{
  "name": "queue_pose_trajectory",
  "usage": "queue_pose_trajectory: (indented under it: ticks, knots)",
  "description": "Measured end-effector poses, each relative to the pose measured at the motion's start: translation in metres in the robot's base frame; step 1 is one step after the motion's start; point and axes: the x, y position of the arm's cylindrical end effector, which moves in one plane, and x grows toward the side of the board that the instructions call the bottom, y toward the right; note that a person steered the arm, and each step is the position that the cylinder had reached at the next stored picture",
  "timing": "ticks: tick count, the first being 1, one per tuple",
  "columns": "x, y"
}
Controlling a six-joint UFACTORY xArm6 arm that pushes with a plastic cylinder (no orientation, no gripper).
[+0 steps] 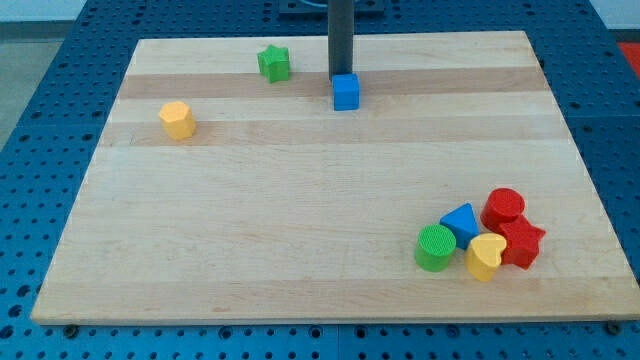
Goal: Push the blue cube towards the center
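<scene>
The blue cube (pixel 346 92) sits on the wooden board (pixel 300 200) near the view's top, a little right of the middle. My dark rod comes down from the top edge, and my tip (pixel 340 78) stands just behind the cube, at its top-left side, touching or nearly touching it.
A green star block (pixel 273 63) lies left of the cube near the top. A yellow block (pixel 177 119) lies at the left. At the bottom right a cluster holds a green cylinder (pixel 435 248), a blue triangular block (pixel 461 223), a yellow heart (pixel 486 257), a red cylinder (pixel 503 208) and a red star (pixel 520 243).
</scene>
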Motion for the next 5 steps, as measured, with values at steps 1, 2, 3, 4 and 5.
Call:
queue_pose_trajectory:
  ticks: [1,2,3,4,5]
  knots:
    - [0.010,0.000]
    - [0.012,0.000]
    - [0.028,0.000]
    - [0.045,0.000]
    - [0.066,0.000]
